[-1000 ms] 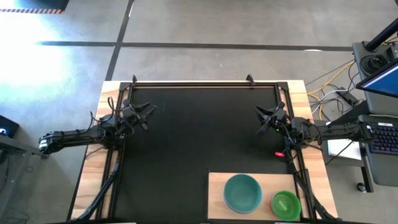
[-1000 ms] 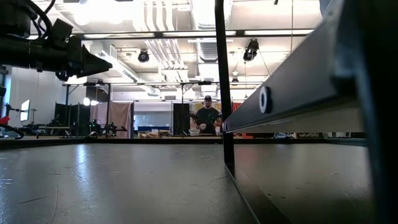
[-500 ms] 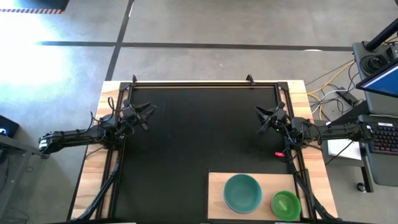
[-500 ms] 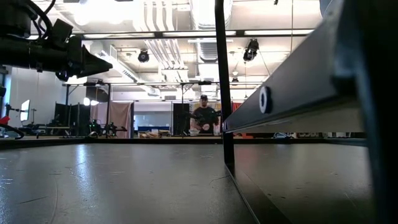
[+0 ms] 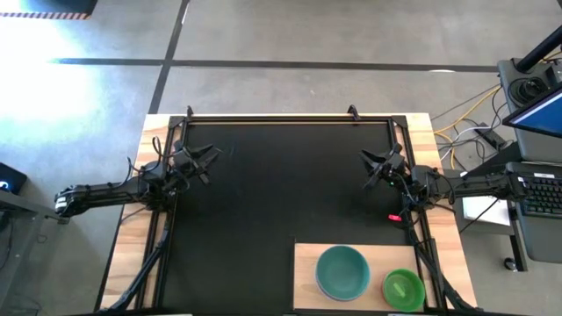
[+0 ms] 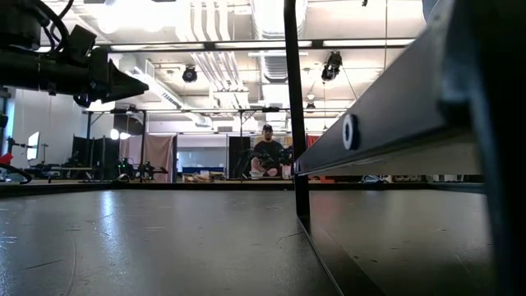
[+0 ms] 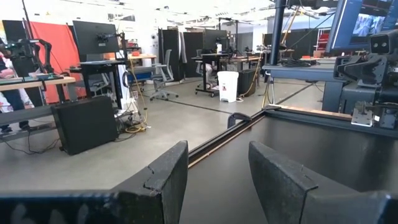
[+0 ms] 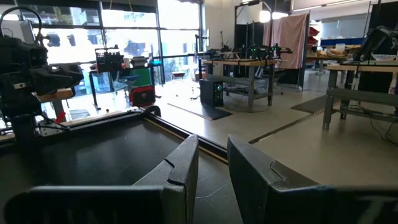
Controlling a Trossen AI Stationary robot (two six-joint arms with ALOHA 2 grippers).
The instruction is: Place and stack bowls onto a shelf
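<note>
A light wooden shelf board lies at the table's near right. On it stand a teal-green bowl stack and a smaller light green bowl stack; the bowls under them are hidden. My left gripper hovers open at the mat's left side, also seen in its wrist view. My right gripper hovers open at the mat's right side, also seen in its wrist view. Both are empty and far from the bowls.
The large black mat covers the table inside a dark frame. In the low view a dark post and a slanted rail stand close. A person sits far off in the room. A laptop and cables are beyond the right edge.
</note>
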